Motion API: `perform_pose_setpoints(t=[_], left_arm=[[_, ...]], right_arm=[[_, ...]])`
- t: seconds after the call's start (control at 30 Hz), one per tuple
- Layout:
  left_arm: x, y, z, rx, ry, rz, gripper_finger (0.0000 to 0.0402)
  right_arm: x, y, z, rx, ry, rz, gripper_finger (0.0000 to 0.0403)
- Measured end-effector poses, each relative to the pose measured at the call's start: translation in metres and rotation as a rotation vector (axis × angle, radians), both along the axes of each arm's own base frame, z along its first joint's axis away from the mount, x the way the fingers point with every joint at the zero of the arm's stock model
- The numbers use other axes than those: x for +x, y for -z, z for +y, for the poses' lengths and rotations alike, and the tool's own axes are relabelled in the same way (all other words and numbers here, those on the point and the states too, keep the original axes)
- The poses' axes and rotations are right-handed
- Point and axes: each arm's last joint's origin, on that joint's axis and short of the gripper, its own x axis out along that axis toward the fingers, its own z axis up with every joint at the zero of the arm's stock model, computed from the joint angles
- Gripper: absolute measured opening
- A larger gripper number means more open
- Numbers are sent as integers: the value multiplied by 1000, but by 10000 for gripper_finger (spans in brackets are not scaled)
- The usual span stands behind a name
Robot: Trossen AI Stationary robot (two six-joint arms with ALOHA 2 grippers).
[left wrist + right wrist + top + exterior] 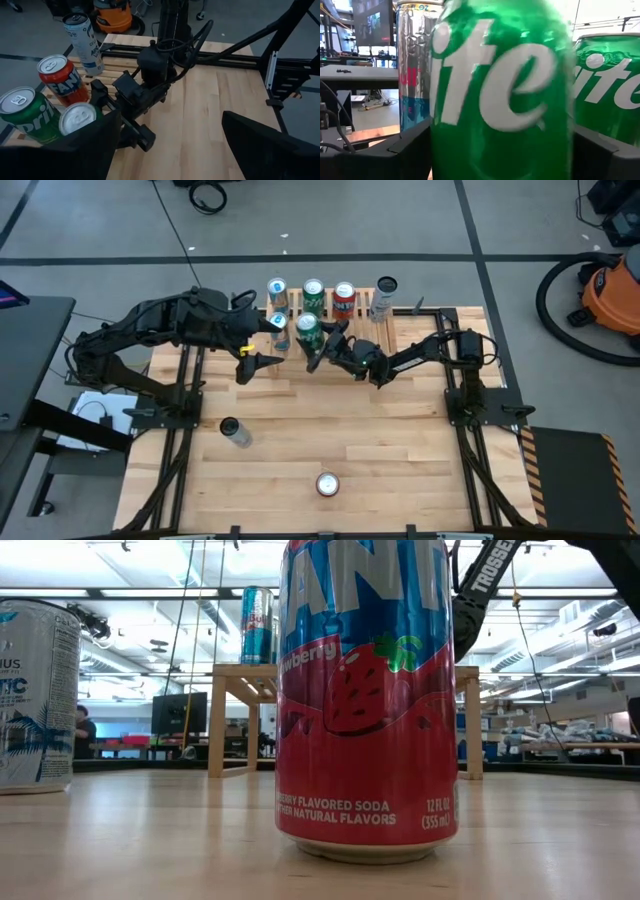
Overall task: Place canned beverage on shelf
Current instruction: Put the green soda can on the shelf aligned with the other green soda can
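The wooden shelf (392, 330) stands at the table's far middle. Its upper step holds a blue can (277, 288), a green can (313, 288), a red Fanta can (344, 296) and a tall white can (384, 295). A second blue can (279, 328) stands on the lower step. My right gripper (322, 346) is open around a green Sprite can (307, 328) beside that blue can. My left gripper (254, 366) hangs open and empty just left of the shelf's front. My right gripper has the Sprite can's round side wall (440, 140) between its two fingers, one finger (144, 142) on each side. The fingers come level from the table's right side. The can stands upright; whether its base rests on the lower step is hidden.
A silver can (234, 431) stands on the table left of centre. A red strawberry Fanta can (327, 483) stands near the front edge and fills the low view (365, 700), with the silver can (35, 690) to its left. Both arms crowd the shelf's front.
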Motion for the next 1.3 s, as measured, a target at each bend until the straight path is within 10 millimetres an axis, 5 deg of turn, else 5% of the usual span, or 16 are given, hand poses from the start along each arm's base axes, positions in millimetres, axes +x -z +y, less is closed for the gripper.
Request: perform_pose_setpoints(t=[0.5, 1.3], left_arm=[[0, 1, 0, -24, -12, 4, 348], [0, 1, 0, -24, -12, 3, 348]], right_arm=[[-2, -2, -7, -21, 23, 8, 394], [-17, -53, 9, -140, 78, -44, 399]])
